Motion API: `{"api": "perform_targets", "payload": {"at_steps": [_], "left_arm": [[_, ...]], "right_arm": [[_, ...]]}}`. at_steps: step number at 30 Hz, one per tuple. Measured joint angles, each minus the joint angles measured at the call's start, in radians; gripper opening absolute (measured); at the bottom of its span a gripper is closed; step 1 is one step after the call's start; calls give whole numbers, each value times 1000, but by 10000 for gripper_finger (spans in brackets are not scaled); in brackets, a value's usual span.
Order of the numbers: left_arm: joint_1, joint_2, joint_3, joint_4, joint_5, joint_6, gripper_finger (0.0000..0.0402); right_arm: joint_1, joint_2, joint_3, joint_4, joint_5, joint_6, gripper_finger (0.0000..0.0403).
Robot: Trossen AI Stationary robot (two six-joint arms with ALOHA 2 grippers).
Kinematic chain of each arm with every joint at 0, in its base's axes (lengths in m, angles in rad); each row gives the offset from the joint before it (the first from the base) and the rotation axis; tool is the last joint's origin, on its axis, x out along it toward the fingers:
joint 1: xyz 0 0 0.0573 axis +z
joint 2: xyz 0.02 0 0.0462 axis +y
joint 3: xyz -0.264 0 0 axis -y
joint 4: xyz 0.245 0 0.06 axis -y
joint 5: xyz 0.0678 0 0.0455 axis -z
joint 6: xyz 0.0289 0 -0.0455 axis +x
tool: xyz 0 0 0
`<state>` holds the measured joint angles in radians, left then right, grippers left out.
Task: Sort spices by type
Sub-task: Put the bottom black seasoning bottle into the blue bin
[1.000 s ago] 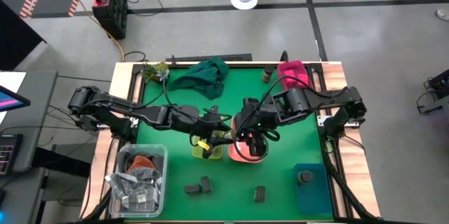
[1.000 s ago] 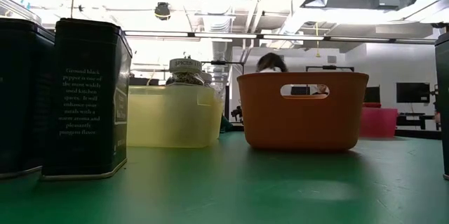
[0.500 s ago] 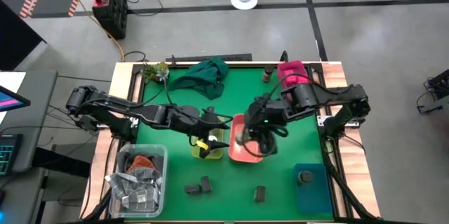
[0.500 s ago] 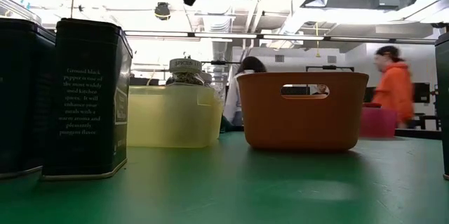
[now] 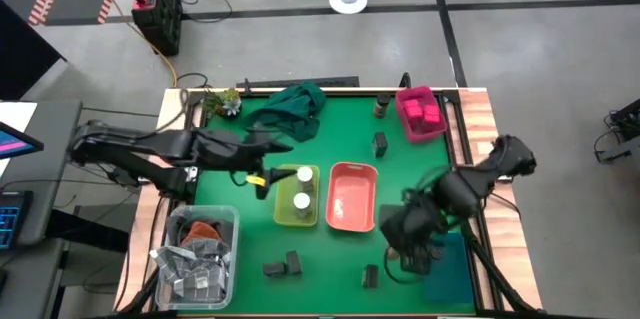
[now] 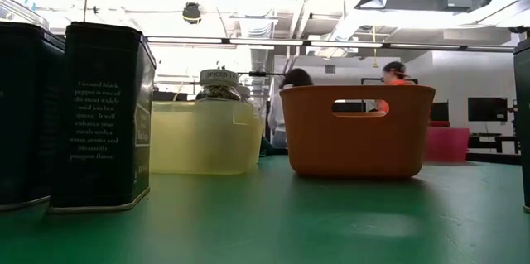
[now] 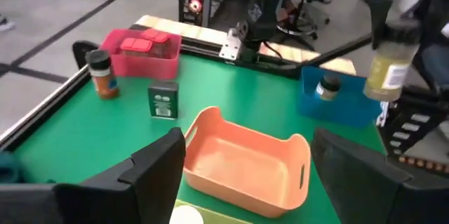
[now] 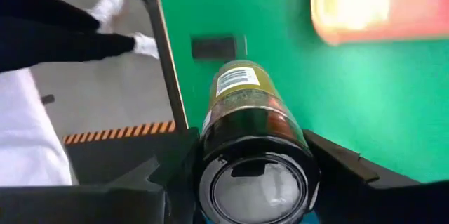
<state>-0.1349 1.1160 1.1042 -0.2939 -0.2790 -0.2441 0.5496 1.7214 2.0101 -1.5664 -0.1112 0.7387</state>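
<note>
My right gripper hangs over the table's near right, beside the blue bin, shut on a dark-lidded spice jar with yellowish contents. My left gripper stands open and holds nothing, left of the yellow bin. In that bin stand two white-topped jars. The orange bin holds nothing. Pink packs lie in the pink bin. Another dark jar stands in the blue bin. My right gripper pinches the jar's lid end between its two fingers. The fingers come from above and point steeply down. The jar's body hangs below them, slightly tilted and clear of the table.
Dark blocky packs lie near the front edge and one stands mid-table. A dark jar stands by the pink bin. A green cloth lies at the far edge. A clear bin at near left holds silvery packets. People move in the room behind.
My right gripper has carried the dark-lidded jar from over the orange bin toward the table's near right corner, tipping to point more steeply down. My left gripper has drawn back from over the yellow bin toward the left edge and risen; two white-topped jars now show there.
</note>
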Motion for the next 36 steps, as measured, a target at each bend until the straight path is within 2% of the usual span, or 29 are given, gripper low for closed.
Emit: {"api": "perform_targets", "payload": {"at_steps": [8,19,23,27,32,36], "left_arm": [[0,-93,0,-107,-3,-83,288],[-1,-89,0,-100,-1,-108,288],[-15,-90,0,-100,-2,-118,288],[-22,-89,0,-103,0,-118,288],[-22,-89,0,-111,5,-125,288],[-32,-90,0,-140,13,-132,288]], "right_arm": [[200,-2,-136,34,-35,349,239],[382,-2,-344,115,-48,709,239],[424,-2,-405,161,-47,775,239],[445,-2,-482,280,-46,805,239],[458,-2,-592,416,-41,839,240],[458,-2,-652,458,-42,849,246]]}}
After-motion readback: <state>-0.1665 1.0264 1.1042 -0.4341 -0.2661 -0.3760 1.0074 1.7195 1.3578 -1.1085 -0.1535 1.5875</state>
